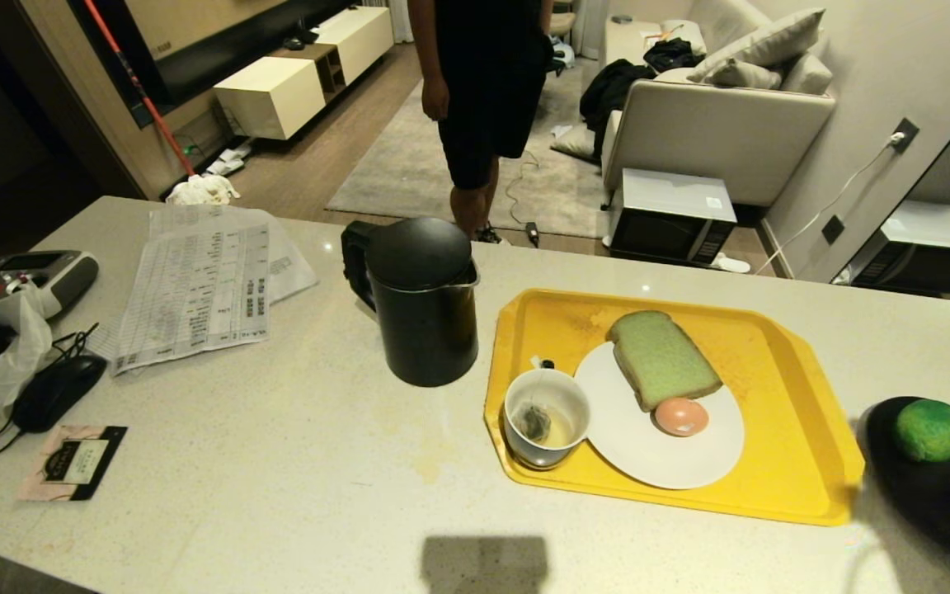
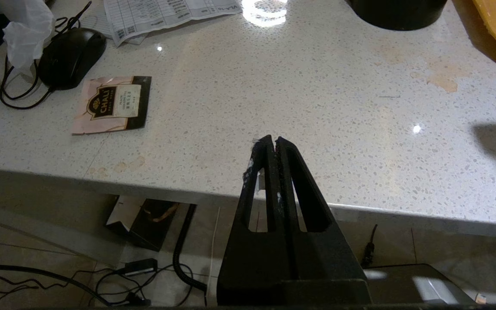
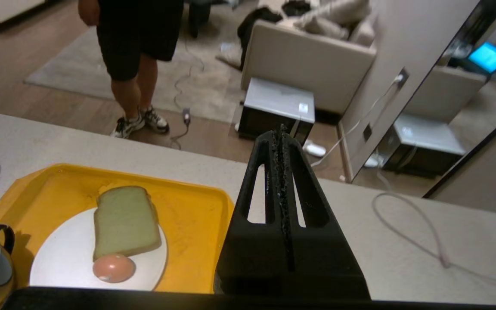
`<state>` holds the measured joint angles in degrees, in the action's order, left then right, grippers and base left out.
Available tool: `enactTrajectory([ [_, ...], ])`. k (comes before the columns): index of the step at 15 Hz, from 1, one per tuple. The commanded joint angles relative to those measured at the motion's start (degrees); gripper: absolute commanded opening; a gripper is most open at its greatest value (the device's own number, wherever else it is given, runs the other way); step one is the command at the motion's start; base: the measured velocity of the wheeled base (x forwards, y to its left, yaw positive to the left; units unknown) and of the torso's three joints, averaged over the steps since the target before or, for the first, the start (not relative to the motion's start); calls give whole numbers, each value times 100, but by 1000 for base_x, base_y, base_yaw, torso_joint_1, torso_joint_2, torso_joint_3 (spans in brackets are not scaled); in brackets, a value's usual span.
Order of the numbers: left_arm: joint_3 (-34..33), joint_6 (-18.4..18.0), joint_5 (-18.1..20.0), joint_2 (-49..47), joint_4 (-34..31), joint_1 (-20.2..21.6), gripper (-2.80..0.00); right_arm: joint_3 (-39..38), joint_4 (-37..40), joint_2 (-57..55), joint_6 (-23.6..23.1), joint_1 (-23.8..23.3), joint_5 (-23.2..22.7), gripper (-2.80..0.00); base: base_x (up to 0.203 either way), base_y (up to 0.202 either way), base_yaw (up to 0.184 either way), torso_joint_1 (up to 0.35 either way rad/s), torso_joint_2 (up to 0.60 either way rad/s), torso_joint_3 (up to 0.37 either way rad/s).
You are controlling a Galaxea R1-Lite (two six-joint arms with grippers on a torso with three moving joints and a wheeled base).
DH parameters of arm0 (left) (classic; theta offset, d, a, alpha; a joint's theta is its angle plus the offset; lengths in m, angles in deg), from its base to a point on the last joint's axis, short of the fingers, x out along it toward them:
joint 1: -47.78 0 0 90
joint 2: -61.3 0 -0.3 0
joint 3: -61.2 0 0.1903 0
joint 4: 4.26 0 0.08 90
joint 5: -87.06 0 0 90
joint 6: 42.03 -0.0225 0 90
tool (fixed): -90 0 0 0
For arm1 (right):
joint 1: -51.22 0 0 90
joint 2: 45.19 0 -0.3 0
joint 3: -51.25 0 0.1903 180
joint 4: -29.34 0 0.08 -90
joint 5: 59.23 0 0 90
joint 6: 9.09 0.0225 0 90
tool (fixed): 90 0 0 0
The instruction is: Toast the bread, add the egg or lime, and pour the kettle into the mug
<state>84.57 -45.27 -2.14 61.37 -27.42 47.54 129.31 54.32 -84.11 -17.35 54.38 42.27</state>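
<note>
**Colours and patterns on the desk**

Desk (image 1: 277, 462): pale grey, finely speckled. Tray (image 1: 780, 462): bright yellow. Plate (image 1: 656, 454): white. Bread (image 1: 661, 356): pale green, tan crust. Egg (image 1: 680, 416): pinkish brown. Kettle (image 1: 421, 301): matte black. Mug (image 1: 547, 417): white. Lime (image 1: 930, 429): bright green, on a black dish (image 1: 928, 503).

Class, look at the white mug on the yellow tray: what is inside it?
Inside the mug lies a tea bag in a little pale liquid, its string hanging over the rim. The bag covers part of the mug's bottom, so what is under it cannot be seen.
</note>
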Motion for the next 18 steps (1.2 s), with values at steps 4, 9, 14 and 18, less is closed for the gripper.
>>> enactTrajectory([
  [4, -9, -1, 0, 10, 5, 7, -280, -532, 651, 1805, -48, -252, -165, -280, 0, 0, 0, 0, 0, 0],
  [9, -9, -1, 0, 10, 2, 2, -280, -870, 1723, 2618, -44, -465, -182, -280, 0, 0, 0, 0, 0, 0],
  [14, -9, -1, 0, 7, 6, -2, -280, -1799, 1732, 3433, -157, -389, -205, -280, 0, 0, 0, 0, 0, 0],
  [18, -9, -1, 0, 3, 4, 7, -280, -2569, 1695, 3891, -373, -382, -286, -280, 0, 0, 0, 0, 0, 0],
])
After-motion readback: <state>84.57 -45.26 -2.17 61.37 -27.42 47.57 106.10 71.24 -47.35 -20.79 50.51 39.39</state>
